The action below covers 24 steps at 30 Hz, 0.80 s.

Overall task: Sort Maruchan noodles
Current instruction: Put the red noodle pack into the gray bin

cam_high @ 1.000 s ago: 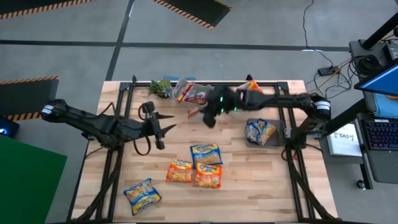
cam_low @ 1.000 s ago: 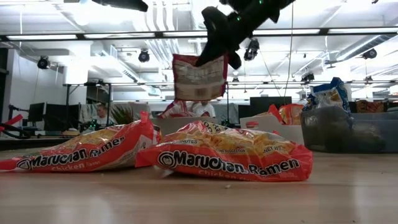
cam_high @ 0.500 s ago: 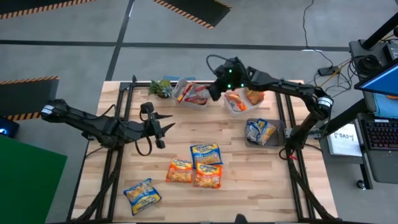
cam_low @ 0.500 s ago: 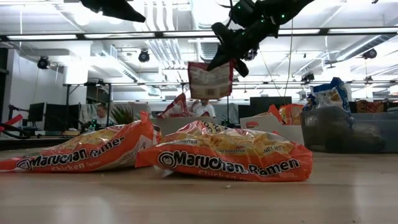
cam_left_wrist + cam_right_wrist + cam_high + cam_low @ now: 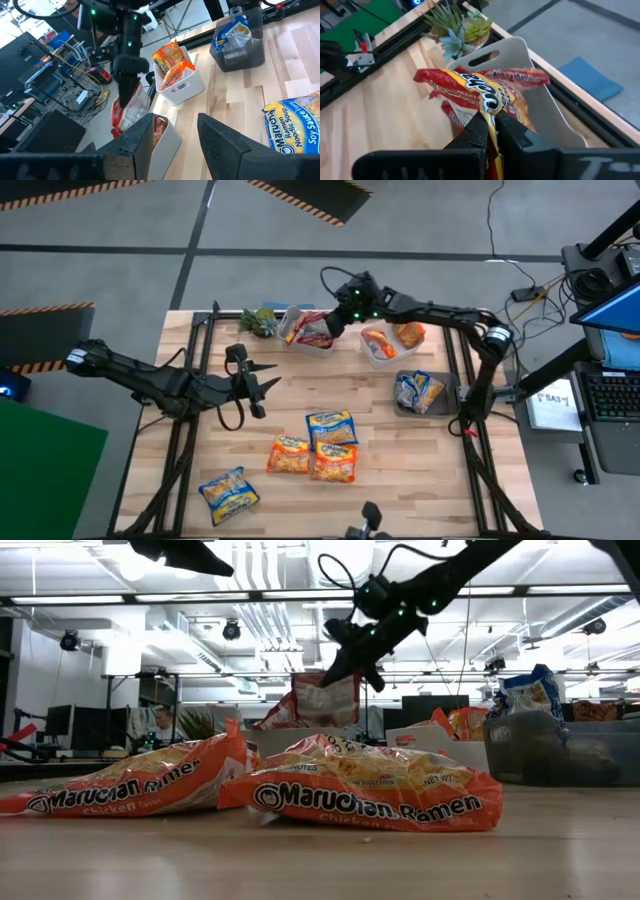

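Observation:
My right gripper (image 5: 336,321) is shut on a red Maruchan noodle packet (image 5: 480,90) above the white tub (image 5: 293,314) at the table's far edge. That tub holds other red packets. In the low view the packet (image 5: 326,700) hangs below the gripper (image 5: 342,662). My left gripper (image 5: 266,385) stands open with nothing between its fingers, above the table's left middle. Several orange and blue-yellow packets (image 5: 331,426) lie flat on the table near its middle and front. My right gripper pinches one end edge of the red packet (image 5: 488,106) between its two fingers. The fingers slant down from the table's right. The packet hangs below them over the white tub. Whether its lower end touches the tub or the packets in it, I cannot tell.
A second white tub (image 5: 386,344) with orange packets and a dark tub (image 5: 421,393) with blue-yellow packets stand at the right. A small green plant (image 5: 258,321) sits left of the first tub. One blue-yellow packet (image 5: 230,492) lies near the front left.
My right gripper has carried the red packet from over the table's middle toward the far edge, sinking slightly. The packet, which hung clear above the table, now hangs over the far white tub. My left gripper has kept its place.

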Tool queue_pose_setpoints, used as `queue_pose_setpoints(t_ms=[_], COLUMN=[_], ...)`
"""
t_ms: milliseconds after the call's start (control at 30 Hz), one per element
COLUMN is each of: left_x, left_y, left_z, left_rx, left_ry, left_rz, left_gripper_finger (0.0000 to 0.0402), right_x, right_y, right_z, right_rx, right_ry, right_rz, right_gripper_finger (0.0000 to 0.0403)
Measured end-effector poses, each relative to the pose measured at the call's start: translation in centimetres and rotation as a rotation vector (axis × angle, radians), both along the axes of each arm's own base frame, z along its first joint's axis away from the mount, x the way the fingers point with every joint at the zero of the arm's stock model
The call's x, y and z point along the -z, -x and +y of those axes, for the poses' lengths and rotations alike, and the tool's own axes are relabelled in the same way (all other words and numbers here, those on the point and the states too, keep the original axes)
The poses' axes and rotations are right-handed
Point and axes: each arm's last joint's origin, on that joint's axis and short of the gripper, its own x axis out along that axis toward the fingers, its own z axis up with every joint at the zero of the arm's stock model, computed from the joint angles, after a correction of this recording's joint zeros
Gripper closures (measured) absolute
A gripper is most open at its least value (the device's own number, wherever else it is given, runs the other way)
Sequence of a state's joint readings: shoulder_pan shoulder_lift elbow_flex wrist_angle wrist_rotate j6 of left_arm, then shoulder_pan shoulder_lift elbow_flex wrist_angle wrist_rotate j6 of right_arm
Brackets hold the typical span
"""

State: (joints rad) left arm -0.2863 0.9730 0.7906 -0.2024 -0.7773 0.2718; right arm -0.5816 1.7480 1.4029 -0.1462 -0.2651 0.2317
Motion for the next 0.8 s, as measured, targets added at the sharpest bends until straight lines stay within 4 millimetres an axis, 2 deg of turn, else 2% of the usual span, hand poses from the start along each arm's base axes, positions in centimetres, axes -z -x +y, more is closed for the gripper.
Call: queue_pose_setpoints(t_ms=[333,800], left_x=[0.0,0.0], left_y=[0.0,0.0], left_z=[0.0,0.0], left_rx=[0.000,0.000], left_ry=[0.000,0.000], left_rz=[0.000,0.001], left_gripper_finger=[0.0265,0.0265], right_x=[2.3,5.5], right_y=[-1.8,-2.0], right_z=[-1.1,-2.7], right_rx=[-0.002,0.215], right_ry=[0.037,-0.091], right_rz=[-0.063,-0.028], right_gripper_finger=[0.0391,0.0390])
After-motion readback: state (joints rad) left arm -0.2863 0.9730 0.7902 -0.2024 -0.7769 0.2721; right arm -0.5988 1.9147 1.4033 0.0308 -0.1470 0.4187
